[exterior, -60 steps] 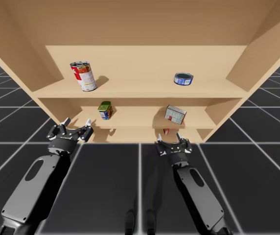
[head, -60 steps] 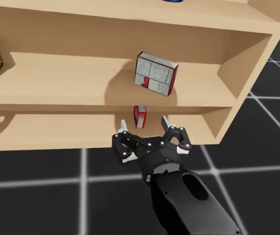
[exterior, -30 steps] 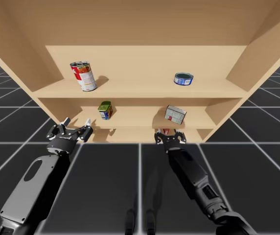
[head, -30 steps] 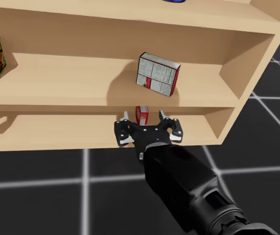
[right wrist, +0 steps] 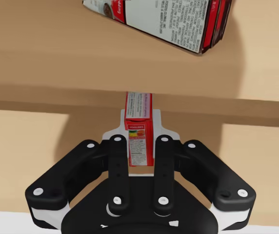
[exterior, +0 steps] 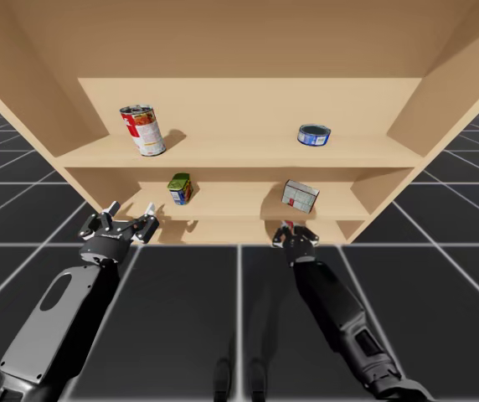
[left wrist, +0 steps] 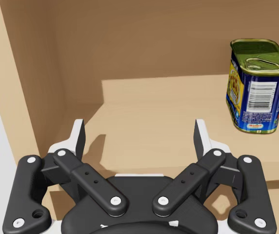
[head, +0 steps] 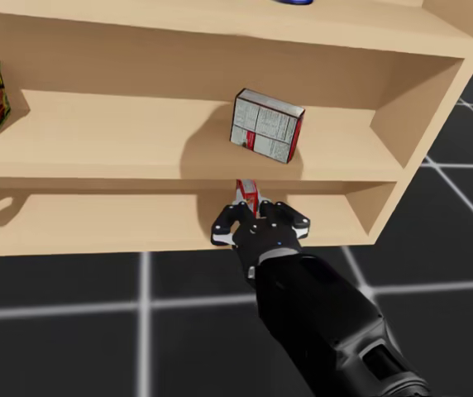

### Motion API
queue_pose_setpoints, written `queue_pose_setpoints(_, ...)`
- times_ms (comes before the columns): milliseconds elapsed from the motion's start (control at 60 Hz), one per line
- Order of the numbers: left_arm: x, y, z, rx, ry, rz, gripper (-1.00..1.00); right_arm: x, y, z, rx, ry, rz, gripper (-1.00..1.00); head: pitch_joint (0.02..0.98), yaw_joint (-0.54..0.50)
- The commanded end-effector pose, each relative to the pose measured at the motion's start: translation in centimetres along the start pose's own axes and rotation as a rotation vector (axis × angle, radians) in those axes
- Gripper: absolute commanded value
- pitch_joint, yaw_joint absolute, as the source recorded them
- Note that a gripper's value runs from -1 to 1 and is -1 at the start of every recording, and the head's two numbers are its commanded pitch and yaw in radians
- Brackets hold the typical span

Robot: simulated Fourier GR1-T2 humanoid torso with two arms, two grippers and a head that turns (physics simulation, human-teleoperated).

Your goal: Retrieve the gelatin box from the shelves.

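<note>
My right claw [exterior: 295, 235], low and right of centre, is narrowed around a small red box [exterior: 284, 224] at the bottom shelf [exterior: 223, 231]. My left claw [exterior: 131, 214] hangs with fingers spread at lower left. Above them, a grey box [exterior: 300, 195] and a green tin [exterior: 180, 188] stand well apart on the middle shelf [exterior: 235, 203].

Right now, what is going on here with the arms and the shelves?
My right gripper is shut on the small red box, which stands upright in the bottom compartment of the shelves. The box is not yet pulled out. My left gripper is open and holds nothing. It is at the left end of the shelves, with a green can ahead of it and off to one side. A larger box sits tilted on the shelf above the red box.
</note>
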Motion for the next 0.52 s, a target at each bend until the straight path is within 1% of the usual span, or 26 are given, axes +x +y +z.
queue_pose_setpoints(17, 0.0, 0.0, 0.0, 0.001, -0.001, 0.000, -1.00, 0.6, -1.8, 2.0, -0.062, -0.029, 0.000, 1.00, 0.727, -0.22)
queue_pose_setpoints(100, 0.0, 0.0, 0.0, 0.002, -0.001, 0.000, -1.00, 0.5, -2.3, 3.5, -0.057, -0.033, 0.015, 1.00, 0.724, -0.22)
queue_pose_setpoints(117, 0.0, 0.0, 0.0, 0.002, -0.001, 0.000, -1.00, 0.4, -2.5, 4.0, -0.056, -0.036, 0.029, 1.00, 0.723, -0.22)
queue_pose_setpoints(133, 0.0, 0.0, 0.0, 0.002, 0.000, 0.001, -1.00, 0.3, -2.7, 4.5, -0.056, -0.037, 0.036, 1.00, 0.722, -0.22)
queue_pose_setpoints(250, 0.0, 0.0, 0.0, 0.002, -0.001, 0.001, -1.00, -0.1, -3.4, 6.3, -0.047, -0.027, 0.053, 1.00, 0.720, -0.23)
queue_pose_setpoints(317, 0.0, 0.0, 0.0, 0.005, -0.003, 0.001, -1.00, -0.4, -4.0, 7.8, -0.038, -0.025, 0.071, 1.00, 0.718, -0.23)
queue_pose_setpoints(350, 0.0, 0.0, 0.0, 0.007, -0.004, 0.002, -1.00, -0.5, -4.3, 8.7, -0.033, -0.027, 0.084, 1.00, 0.717, -0.23)
queue_pose_setpoints(400, 0.0, 0.0, 0.0, 0.008, -0.005, 0.003, -1.00, -0.5, -4.6, 9.6, -0.028, -0.023, 0.091, 1.00, 0.714, -0.22)
queue_pose_setpoints(417, 0.0, 0.0, 0.0, 0.008, -0.005, 0.003, -1.00, -0.4, -5.0, 10.5, -0.025, -0.020, 0.101, 1.00, 0.711, -0.22)
queue_pose_setpoints(483, 0.0, 0.0, 0.0, 0.008, -0.006, 0.003, -1.00, -0.2, -5.5, 11.8, -0.020, -0.020, 0.124, 1.00, 0.708, -0.22)
queue_pose_setpoints(517, 0.0, -0.1, 0.0, 0.008, -0.006, 0.003, -1.00, -0.2, -5.7, 12.4, -0.012, -0.020, 0.146, 1.00, 0.707, -0.22)
